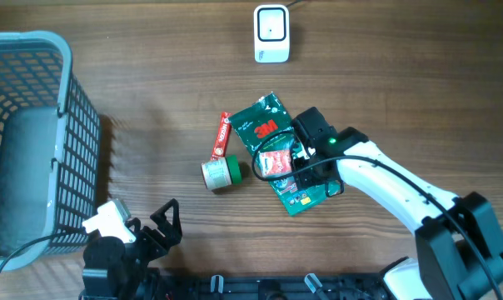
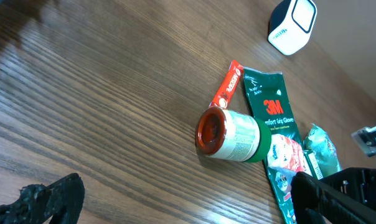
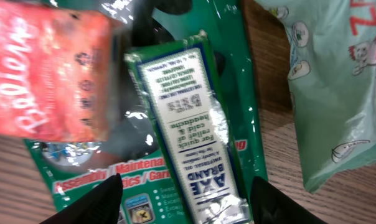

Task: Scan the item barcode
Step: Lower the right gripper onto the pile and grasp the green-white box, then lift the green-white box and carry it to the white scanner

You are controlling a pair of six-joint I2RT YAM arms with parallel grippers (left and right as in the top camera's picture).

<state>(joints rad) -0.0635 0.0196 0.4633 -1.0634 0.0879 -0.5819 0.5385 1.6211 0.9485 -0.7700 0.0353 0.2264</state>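
A small green-and-white Axe Brand box (image 3: 188, 124) in clear wrap lies on a green 3M package (image 1: 264, 125), text side up. My right gripper (image 3: 185, 208) hovers low over the pile (image 1: 300, 171). It is open, one black finger on each side of the box, with a gap on both sides. A red snack packet (image 3: 45, 74) lies just left of the box. The white scanner (image 1: 271, 33) stands at the table's far edge. My left gripper (image 1: 151, 229) rests near the front edge, open and empty, its fingers (image 2: 45, 199) wide apart.
A jar with a green lid (image 1: 221, 172) lies on its side beside a red tube (image 1: 222, 135), left of the pile. A pale green printed bag (image 3: 331, 81) lies right of the box. A grey-blue mesh basket (image 1: 68, 100) fills the left side.
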